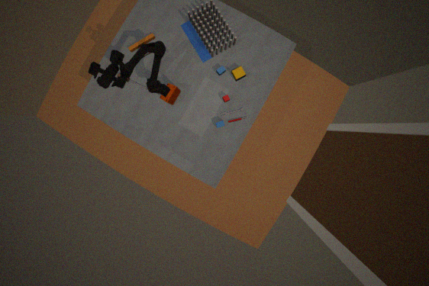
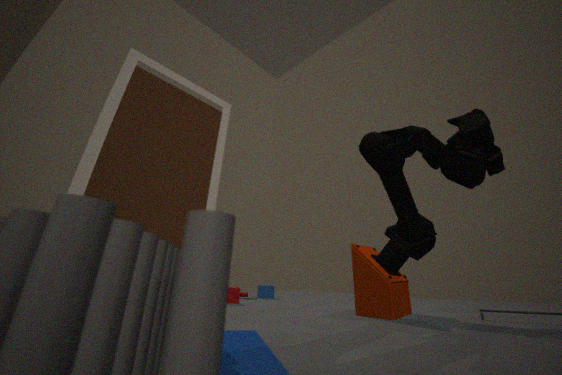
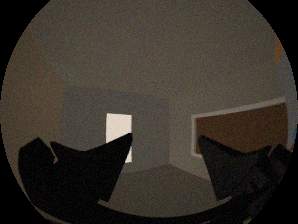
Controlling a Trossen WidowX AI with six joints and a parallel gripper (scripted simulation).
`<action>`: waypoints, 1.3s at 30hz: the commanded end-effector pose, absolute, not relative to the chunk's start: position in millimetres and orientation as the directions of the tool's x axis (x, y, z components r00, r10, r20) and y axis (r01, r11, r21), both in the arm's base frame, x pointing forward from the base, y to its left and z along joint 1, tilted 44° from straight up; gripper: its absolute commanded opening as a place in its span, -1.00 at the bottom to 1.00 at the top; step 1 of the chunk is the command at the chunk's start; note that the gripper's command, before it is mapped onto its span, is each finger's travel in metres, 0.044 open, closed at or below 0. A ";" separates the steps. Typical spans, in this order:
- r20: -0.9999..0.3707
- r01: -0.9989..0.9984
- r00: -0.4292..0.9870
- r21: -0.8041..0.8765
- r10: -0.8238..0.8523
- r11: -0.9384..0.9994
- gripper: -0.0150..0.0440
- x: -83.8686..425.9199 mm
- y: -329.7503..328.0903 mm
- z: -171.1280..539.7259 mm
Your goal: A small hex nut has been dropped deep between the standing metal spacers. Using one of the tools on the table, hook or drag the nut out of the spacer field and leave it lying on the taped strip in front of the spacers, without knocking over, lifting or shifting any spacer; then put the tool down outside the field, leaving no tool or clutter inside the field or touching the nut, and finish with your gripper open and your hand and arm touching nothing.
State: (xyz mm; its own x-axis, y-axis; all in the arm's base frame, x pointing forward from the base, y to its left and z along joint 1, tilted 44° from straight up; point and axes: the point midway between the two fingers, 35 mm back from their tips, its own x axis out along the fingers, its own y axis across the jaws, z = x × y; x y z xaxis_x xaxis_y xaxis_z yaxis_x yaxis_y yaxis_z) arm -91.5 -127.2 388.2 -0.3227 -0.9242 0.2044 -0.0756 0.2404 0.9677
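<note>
Grey metal spacers (image 1: 211,55) (image 2: 200,293) stand upright in a dense field. The blue taped strip (image 1: 196,42) (image 2: 247,345) lies along one side, and its visible part is bare. The hex nut cannot be made out in any view. A red-handled tool (image 1: 234,120) lies at the far side of the mat from the arm's reach, with a thin wire tool (image 1: 232,111) beside it. A thin wire with a bent end (image 2: 520,312) lies near the arm's base. My gripper (image 1: 104,62) (image 3: 166,139) is open and empty, raised high and turned away from the spacers.
A yellow block (image 1: 239,72) and a blue block (image 1: 220,70) sit near the spacers' corner. A red cube (image 1: 226,98) (image 2: 233,295) and another blue block (image 1: 220,123) (image 2: 266,292) sit near the tools. An orange-yellow bar (image 1: 137,44) lies beside the arm's elbow.
</note>
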 end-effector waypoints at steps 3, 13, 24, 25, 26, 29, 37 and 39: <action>0.221 -0.041 -0.377 0.966 -0.900 0.254 1.00 -103.2 -120.0 391.2; 0.316 0.202 -0.698 0.948 -0.643 0.246 1.00 -168.0 -49.5 407.4; 0.364 0.366 -0.899 0.930 -0.243 0.036 1.00 -197.0 55.2 410.4; 0.368 0.373 -0.908 0.928 -0.197 0.015 1.00 -197.1 66.6 410.8; 0.373 0.378 -0.916 0.926 -0.151 -0.006 1.00 -196.6 78.2 411.0; 0.382 0.382 -0.924 0.921 -0.011 -0.072 1.00 -191.7 113.2 411.2; 0.399 0.306 -0.842 0.908 0.364 -0.287 1.00 -152.5 201.9 408.0; 0.398 0.262 -0.798 0.906 0.453 -0.333 1.00 -137.2 222.1 406.1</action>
State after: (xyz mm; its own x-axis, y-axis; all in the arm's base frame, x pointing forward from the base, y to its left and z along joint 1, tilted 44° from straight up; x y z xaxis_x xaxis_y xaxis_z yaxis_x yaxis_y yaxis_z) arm -161.8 187.2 408.3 -0.8676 0.3008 0.3961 0.3283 -0.2519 0.9104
